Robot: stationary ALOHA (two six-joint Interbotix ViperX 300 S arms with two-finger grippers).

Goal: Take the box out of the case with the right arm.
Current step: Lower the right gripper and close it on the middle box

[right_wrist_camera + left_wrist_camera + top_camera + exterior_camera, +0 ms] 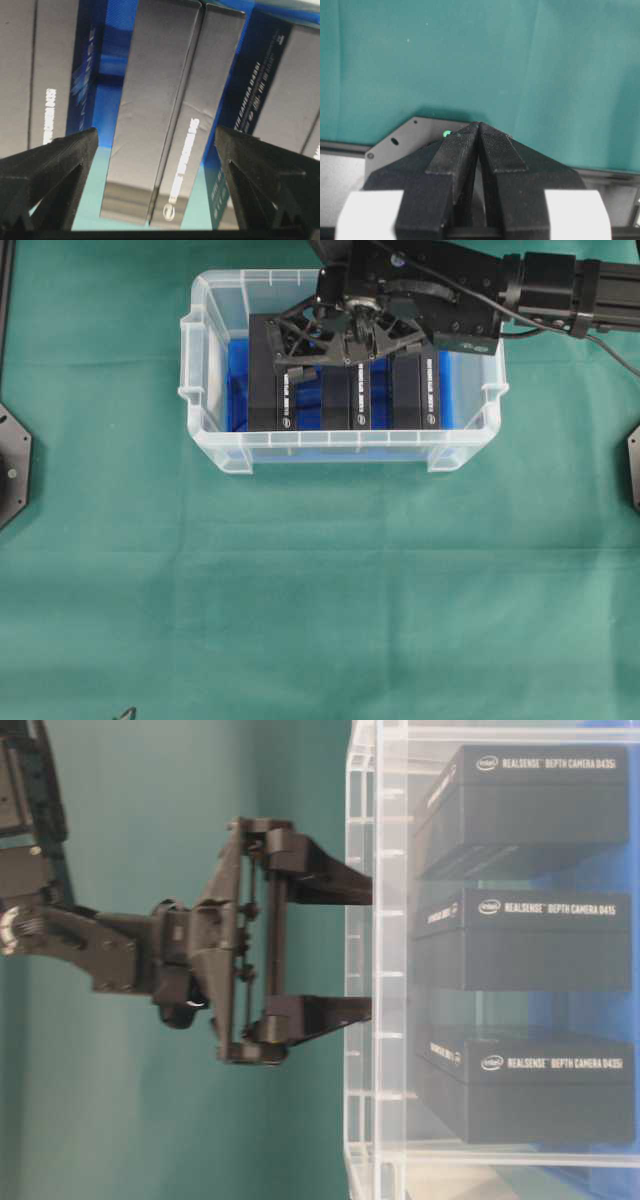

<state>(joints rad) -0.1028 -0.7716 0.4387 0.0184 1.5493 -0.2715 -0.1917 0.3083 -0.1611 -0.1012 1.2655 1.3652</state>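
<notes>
The clear case (215, 445) with a blue bottom stands at the back of the green cloth and holds three black boxes upright, side by side. My right gripper (347, 345) hangs over it, open and pointing down. At table level its fingertips (362, 885) sit about at the case rim (360, 780), apart from the boxes. In the right wrist view the middle box (160, 110) lies between the spread fingers of the right gripper (156, 132), touching neither. The same box shows from above (347, 398). My left gripper (479, 126) is shut and empty over the cloth, away from the case.
The left box (268, 385) and the right box (415, 390) flank the middle one, with narrow blue gaps between them. Black mounting plates sit at the cloth's left edge (12, 465) and right edge (634, 470). Green cloth (320, 590) stretches in front of the case.
</notes>
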